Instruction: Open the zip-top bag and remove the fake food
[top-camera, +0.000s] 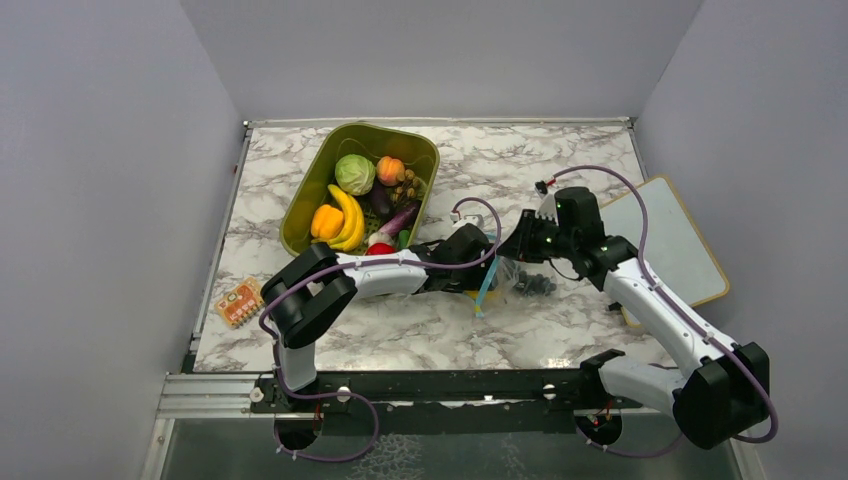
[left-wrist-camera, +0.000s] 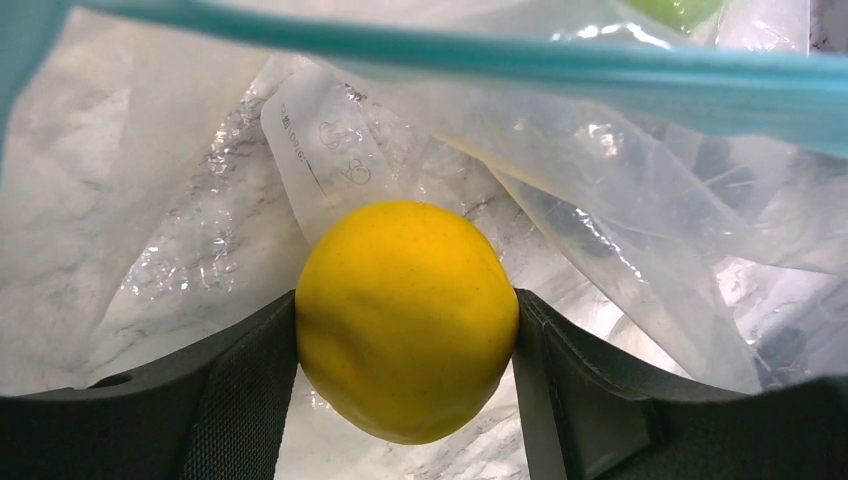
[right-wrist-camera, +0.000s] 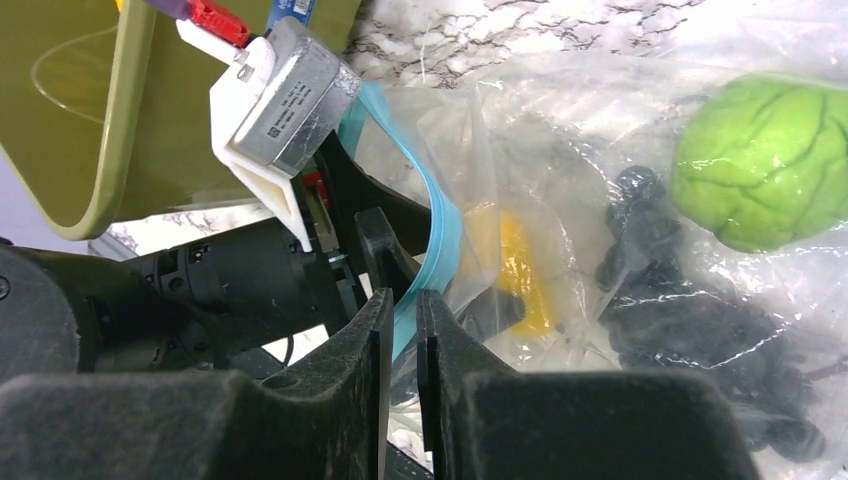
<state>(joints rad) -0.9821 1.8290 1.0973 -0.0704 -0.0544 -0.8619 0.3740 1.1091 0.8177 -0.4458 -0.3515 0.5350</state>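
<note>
Two grippers, so what has each got?

The left gripper (left-wrist-camera: 405, 310) is inside the mouth of the zip-top bag (left-wrist-camera: 620, 200), its jaws spread around a yellow fake fruit (left-wrist-camera: 400, 330) and pressed against both its sides. The right gripper (right-wrist-camera: 400, 300) has its jaws drawn almost together on the bag's edge, right by the light blue zipper strip (right-wrist-camera: 440, 220).

What else is in the bag?

A light green round piece (right-wrist-camera: 765, 165) with veined skin. Beside it is a dark lumpy cluster (right-wrist-camera: 680, 310), too murky through the plastic to name. Both lie past the yellow fruit, away from the mouth.

And where does the bag lie?

Near the middle of the white, grey-veined marble surface (top-camera: 520, 160), between the two arms and just in front of an olive-green bin (top-camera: 300, 215). The bin stands toward the back left and holds a banana bunch (top-camera: 350, 220) and an orange bell pepper (top-camera: 326, 221) among other toy produce.

Anything else out there?

A small orange patterned item (top-camera: 238, 302) lies at the surface's left edge, and a pale board (top-camera: 680, 250) with a tan rim sits at the right edge. Plain grey walls (top-camera: 440, 50) close in on the left, back and right.
</note>
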